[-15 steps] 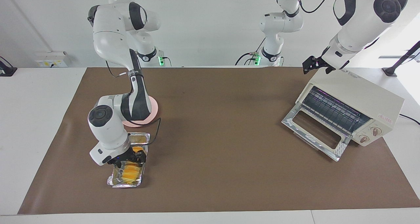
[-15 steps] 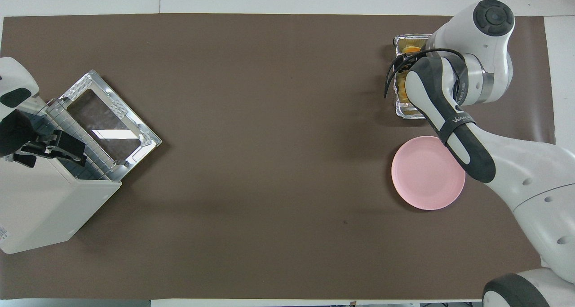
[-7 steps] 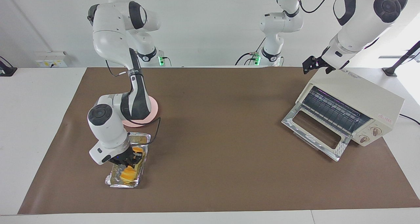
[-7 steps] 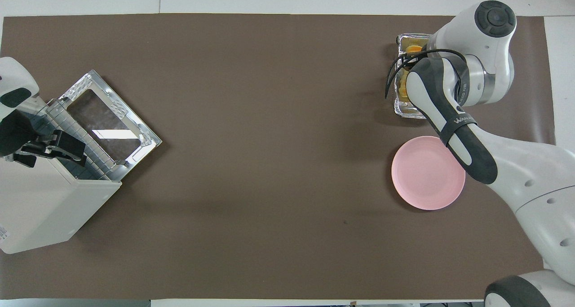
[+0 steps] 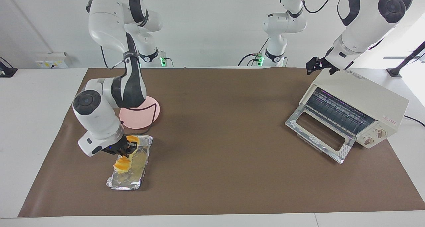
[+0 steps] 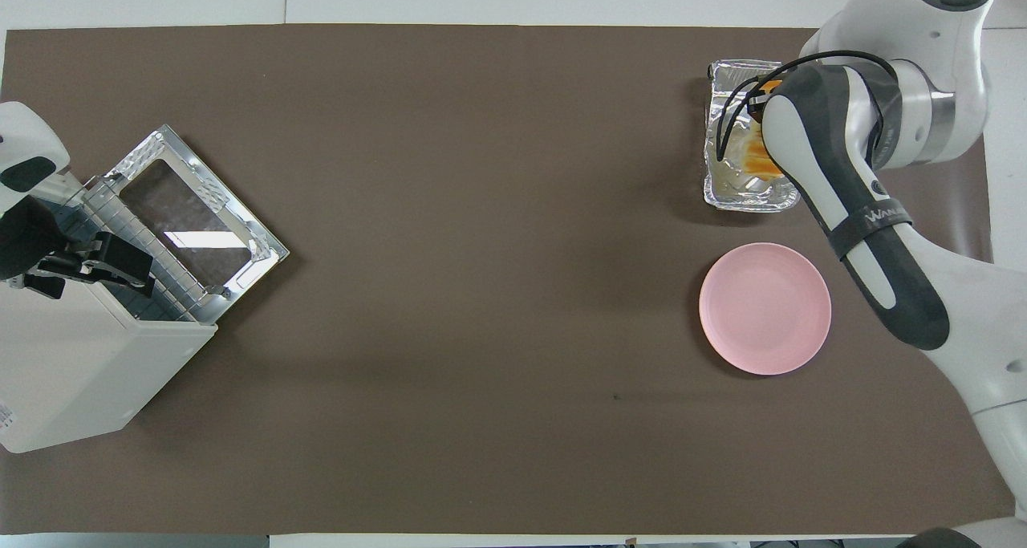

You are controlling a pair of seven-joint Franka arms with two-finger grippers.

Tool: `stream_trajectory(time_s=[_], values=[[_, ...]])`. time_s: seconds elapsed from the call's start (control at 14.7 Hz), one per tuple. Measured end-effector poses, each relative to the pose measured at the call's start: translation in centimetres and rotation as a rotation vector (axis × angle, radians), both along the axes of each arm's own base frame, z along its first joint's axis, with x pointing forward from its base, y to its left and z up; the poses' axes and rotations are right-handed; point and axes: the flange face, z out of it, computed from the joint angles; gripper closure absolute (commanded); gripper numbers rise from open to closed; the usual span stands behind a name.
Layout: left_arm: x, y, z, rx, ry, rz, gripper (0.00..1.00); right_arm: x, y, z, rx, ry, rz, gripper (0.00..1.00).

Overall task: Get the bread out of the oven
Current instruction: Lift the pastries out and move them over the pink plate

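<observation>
The bread [image 5: 123, 158] is hanging tilted in the right gripper [image 5: 127, 149], whose fingers are clamping its upper end, over the foil tray [image 5: 127, 182]. In the overhead view the tray [image 6: 732, 191] is sitting at about twelve o'clock from the pink plate [image 6: 764, 308], farther from the robots, at the right arm's end of the table. The oven [image 5: 362, 100] is standing at the left arm's end with its door [image 5: 318, 135] lying open. The left gripper [image 5: 320, 66] is waiting with fingers spread over the oven's top edge.
</observation>
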Motion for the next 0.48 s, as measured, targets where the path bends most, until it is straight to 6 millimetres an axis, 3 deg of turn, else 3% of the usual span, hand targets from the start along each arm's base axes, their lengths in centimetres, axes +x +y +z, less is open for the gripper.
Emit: stream_trajectory(time_s=[0.2,0.34,0.48], values=[[0.0,0.0,0.0,0.0,0.0,0.0,0.0,-5.5,0.5,5.2,0.039,0.03,-0.008,1.0],[0.0,0.0,0.0,0.0,0.0,0.0,0.0,-10.0,0.5,5.9,0.045,0.025,-0.009,1.0],[0.0,0.0,0.0,0.0,0.0,0.0,0.0,-14.6,0.4,4.9,0.042,0.001,-0.008,1.0]])
